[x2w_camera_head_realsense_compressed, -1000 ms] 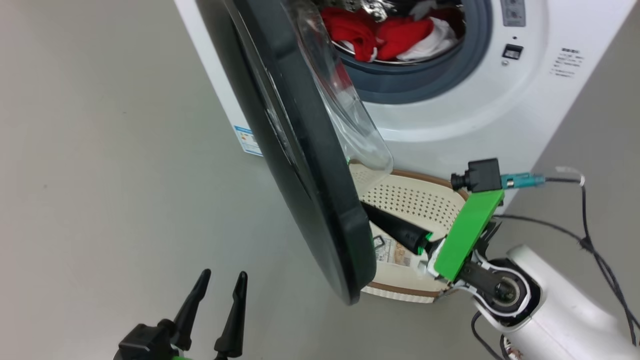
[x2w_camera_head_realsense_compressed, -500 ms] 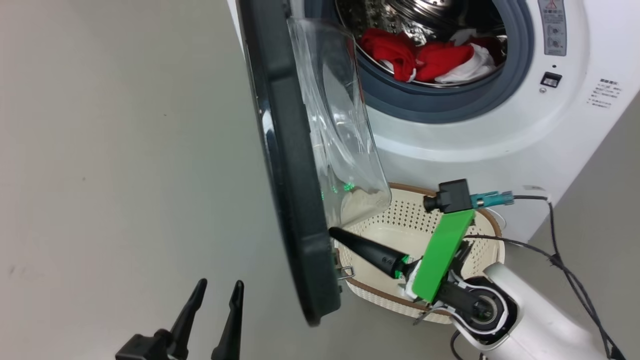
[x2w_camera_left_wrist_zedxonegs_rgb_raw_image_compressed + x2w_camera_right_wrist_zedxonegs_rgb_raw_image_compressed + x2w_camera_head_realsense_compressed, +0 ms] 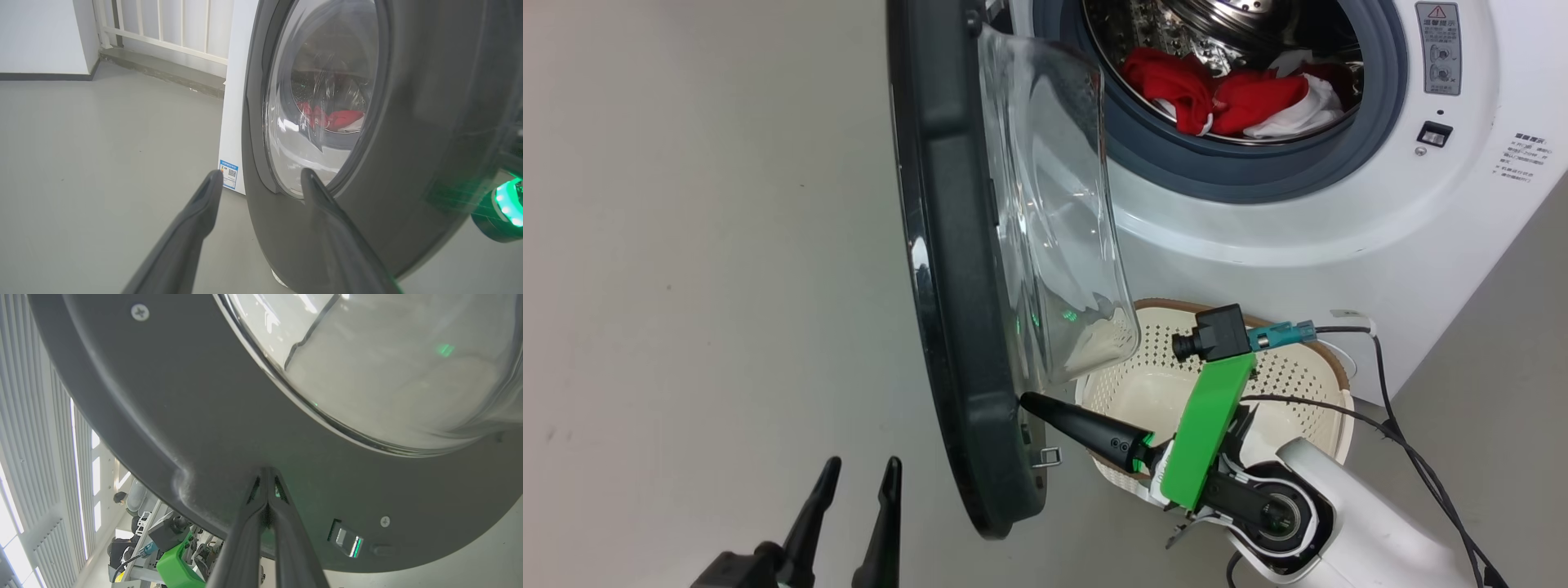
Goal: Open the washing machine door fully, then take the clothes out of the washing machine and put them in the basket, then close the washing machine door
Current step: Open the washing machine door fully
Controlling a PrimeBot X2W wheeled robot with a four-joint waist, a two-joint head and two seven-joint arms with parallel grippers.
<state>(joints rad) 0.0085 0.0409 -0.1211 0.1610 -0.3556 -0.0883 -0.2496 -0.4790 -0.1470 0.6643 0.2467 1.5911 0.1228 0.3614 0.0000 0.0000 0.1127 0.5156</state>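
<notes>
Your inventory, by count:

- One washing machine, white, a front loader with a steel drum and a grey gasket.
- One washing machine door, with a black rim and a bulging clear glass bowl. It is swung out from the opening, and you see it edge-on in the head view.
- One heap of clothes, red with white, lying low in the drum. You cannot count the separate garments.
- One basket, cream and perforated with a brown rim. It stands on the floor below the opening, beside the door's inner face.
- Two grippers. The left gripper has its fingers spread and holds nothing, on the door's outer side. The right gripper has its fingers pressed together.

View differences:

- Your left wrist view adds a blue label on the machine's side, and shows the clothes through the glass.
- Your right wrist view shows the closed tips meeting the door's dark inner rim just below the glass. It also shows two screws and one latch.
</notes>
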